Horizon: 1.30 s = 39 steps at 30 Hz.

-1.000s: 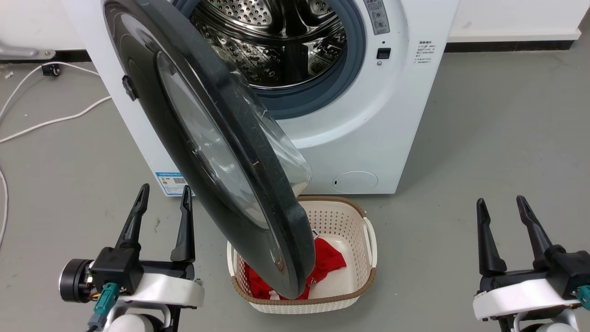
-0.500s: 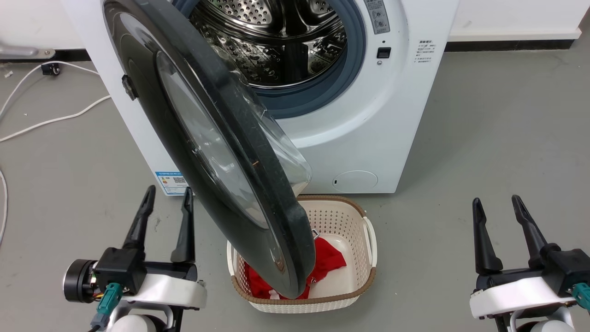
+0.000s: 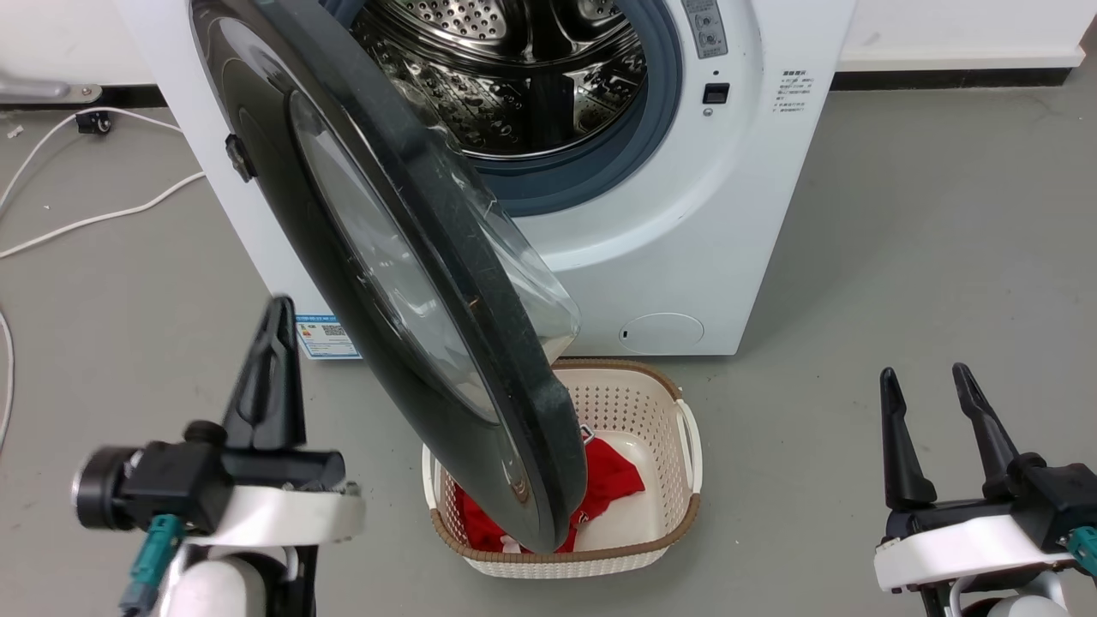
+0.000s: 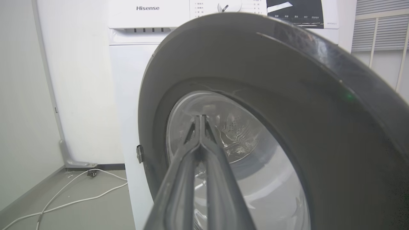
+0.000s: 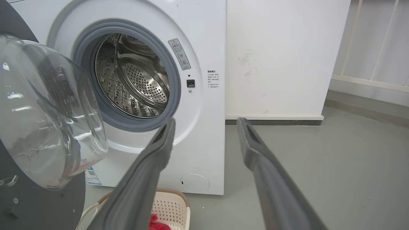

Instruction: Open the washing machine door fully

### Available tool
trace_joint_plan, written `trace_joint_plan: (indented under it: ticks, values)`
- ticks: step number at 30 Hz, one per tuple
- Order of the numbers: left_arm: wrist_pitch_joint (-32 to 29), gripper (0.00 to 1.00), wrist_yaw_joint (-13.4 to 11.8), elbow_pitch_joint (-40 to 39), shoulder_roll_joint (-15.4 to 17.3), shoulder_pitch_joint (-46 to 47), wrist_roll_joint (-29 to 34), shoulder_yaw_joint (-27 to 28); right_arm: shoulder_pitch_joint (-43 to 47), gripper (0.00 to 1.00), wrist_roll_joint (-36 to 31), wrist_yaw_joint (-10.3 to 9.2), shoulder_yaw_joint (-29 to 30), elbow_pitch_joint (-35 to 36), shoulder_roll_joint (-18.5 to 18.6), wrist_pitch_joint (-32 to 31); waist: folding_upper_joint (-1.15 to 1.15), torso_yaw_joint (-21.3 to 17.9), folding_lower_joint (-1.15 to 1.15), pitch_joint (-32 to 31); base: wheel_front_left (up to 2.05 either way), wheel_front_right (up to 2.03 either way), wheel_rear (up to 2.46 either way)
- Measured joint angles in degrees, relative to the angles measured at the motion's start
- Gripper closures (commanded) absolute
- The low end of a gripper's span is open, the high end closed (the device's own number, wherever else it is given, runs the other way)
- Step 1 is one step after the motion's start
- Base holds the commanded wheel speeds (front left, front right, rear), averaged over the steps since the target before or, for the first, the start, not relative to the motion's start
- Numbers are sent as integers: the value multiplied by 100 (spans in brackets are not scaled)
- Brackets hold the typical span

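Half done, seemingly: washing machine door (image 3: 386,257) hanging ajar mid-frame, needing more swing. My left gripper (image 3: 279,313), fingers pinched together, pointing at it; right gripper (image 3: 924,373) spread, idling lower right.

The left pincer (image 3: 278,313) is at the lower left, wrist turned edge-on, its two fingers pressed together and empty. The right pincer (image 3: 924,375) at the lower right points up, fingers spread and empty.

The washing machine door (image 3: 386,257) hangs partly open above a basket (image 3: 638,407), the left hand (image 3: 278,307) near its outer face.
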State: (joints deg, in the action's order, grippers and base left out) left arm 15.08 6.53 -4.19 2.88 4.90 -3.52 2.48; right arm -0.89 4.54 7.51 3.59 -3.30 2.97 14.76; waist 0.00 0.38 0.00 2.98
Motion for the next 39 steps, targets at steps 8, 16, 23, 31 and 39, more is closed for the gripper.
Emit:
trace_joint_plan:
  ticks: [8, 16, 23, 31, 39]
  values:
    - [0, 100, -79, -1457, 1, 457, 79, 62, -30, 0, 49, 0, 26, -27, 0, 9, 0, 16, 0, 45, 0, 0, 0]
    - [5, 100, -47, -2885, 1, 1049, 181, -656, -90, 0, 86, 0, 25, -91, 0, 9, 0, -9, 0, 73, 0, 0, 0]
    - [5, 100, 51, -2815, -2, 923, 40, -1947, -114, 0, 149, 0, 10, -149, 0, 16, 0, -70, 0, 28, 0, 0, 0]
    - [5, 100, 92, -1839, 288, 309, -592, -3215, -82, 0, 197, 0, 51, -191, 0, 18, 0, -26, 0, -12, 0, 0, 0]
    - [-287, 100, 96, -689, 613, -110, -1067, -3731, -31, 0, 279, 0, -1, -246, -1, 24, 0, 21, 0, -66, 0, 0, 0]
